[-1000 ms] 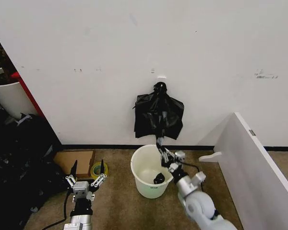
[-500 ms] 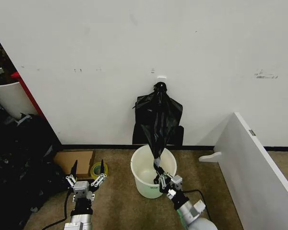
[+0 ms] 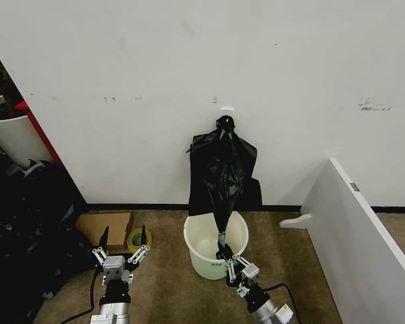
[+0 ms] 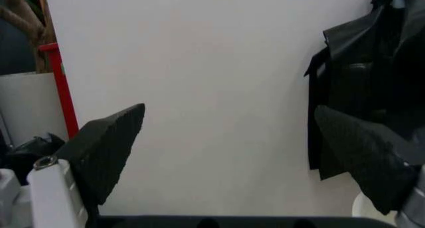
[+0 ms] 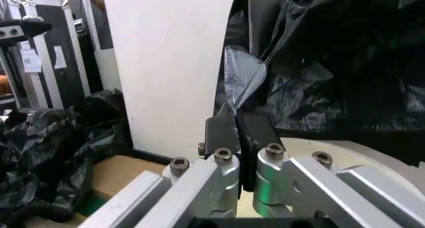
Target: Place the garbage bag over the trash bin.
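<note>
a small white trash bin [image 3: 214,250] stands on the carpeted floor close to the base of a white wall. a glossy black garbage bag [image 3: 224,177] is stretched in a long, narrow line from a hook [image 3: 227,110] high on the wall down to the near rim of the bin. behind it, a flatter black bag [image 3: 201,158] with a knotted top hangs from the same spot.

the right hand [image 3: 233,264] is low in front of the bin, just past its near rim. its fingers [image 5: 223,130] are pressed together on the bag's bottom tip, so it has a pinch grip on the plastic. the bag's long axis runs up and away from this hand toward the wall, passing over the bin's open mouth. the bag's free end is at the hand, and the bin sits directly between hand and wall.

the left hand [image 3: 122,247] is held well above the floor, well to the left of the bin, beside a roll of tape [image 3: 139,239] and a flat piece of cardboard [image 3: 106,228]. its fingers [image 4: 106,151] are spread wide and hold nothing. the right hand is the nearer one.
</note>
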`<state>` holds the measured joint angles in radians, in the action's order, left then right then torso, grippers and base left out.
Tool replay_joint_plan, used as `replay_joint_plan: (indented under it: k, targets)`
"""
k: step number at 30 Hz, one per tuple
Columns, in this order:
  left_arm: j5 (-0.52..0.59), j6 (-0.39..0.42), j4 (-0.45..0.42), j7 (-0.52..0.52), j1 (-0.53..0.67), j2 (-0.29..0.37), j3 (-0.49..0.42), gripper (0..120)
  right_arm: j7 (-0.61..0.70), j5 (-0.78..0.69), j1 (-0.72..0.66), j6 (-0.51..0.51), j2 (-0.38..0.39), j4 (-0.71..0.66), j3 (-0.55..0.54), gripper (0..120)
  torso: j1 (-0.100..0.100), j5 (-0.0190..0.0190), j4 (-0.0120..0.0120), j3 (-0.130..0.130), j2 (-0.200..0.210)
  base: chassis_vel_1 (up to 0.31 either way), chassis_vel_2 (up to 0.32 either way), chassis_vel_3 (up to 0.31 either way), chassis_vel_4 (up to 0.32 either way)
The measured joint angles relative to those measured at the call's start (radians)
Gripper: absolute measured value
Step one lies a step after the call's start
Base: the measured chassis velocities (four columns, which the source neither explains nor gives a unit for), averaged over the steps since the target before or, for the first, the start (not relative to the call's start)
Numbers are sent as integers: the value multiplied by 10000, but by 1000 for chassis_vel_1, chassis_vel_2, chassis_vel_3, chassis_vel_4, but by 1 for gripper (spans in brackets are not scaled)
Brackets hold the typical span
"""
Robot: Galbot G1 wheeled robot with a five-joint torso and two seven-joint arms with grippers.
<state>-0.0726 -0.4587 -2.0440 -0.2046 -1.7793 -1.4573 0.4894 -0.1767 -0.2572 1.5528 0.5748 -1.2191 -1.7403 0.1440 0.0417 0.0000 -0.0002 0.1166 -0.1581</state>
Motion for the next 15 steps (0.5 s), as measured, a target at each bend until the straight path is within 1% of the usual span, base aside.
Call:
replay_joint_plan:
  k: [10,15]
  targets:
    - [-35,0,-33,0,3,-2,-17,100,112,479,188,316,-177,7,24,0,0,0,-1,0,0,0,0,0,0]
    - [-58,17,-153,-1,18,25,-56,100,474,459,-134,-6,-319,-289,-116,0,0,-1,1,0,0,0,0,0,0]
